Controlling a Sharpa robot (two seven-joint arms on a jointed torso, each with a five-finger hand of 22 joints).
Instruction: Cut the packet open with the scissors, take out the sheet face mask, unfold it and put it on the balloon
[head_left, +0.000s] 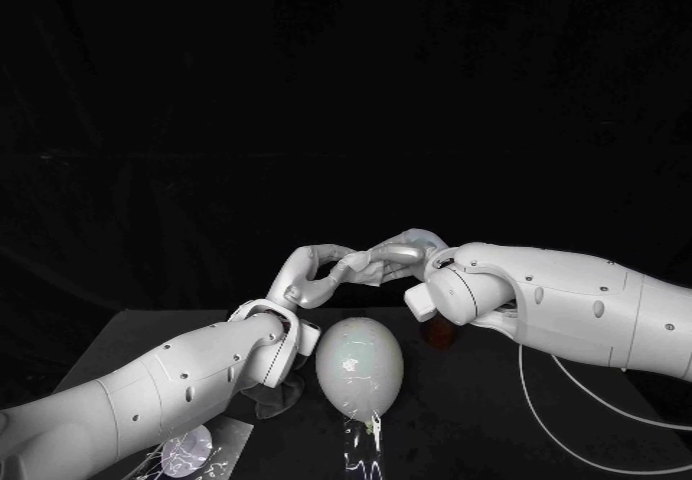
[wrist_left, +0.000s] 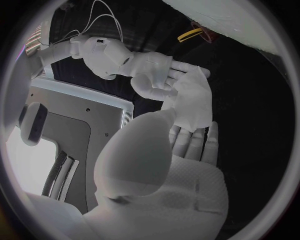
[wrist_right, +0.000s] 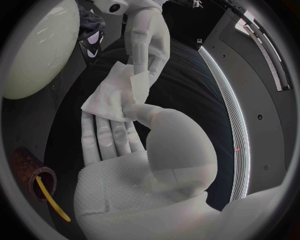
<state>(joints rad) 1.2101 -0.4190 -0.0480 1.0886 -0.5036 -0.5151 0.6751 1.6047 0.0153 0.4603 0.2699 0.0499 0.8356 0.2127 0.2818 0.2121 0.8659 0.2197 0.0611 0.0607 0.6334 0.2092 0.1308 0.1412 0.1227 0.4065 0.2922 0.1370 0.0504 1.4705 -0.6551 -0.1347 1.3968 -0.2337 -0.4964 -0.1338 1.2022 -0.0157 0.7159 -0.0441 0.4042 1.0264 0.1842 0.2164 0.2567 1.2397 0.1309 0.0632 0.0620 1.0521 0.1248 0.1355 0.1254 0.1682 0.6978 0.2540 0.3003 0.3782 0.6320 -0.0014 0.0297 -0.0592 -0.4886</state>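
we count one sheet face mask (wrist_left: 190, 100), pinched jointly by the left robot hand (head_left: 315, 278) and right robot hand (head_left: 404, 255), above one balloon (head_left: 358, 365) on the tabletop (head_left: 462, 420).

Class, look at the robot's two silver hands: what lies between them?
A folded white sheet face mask lies between the left hand and the right hand, held by both. Both wrist views show this.
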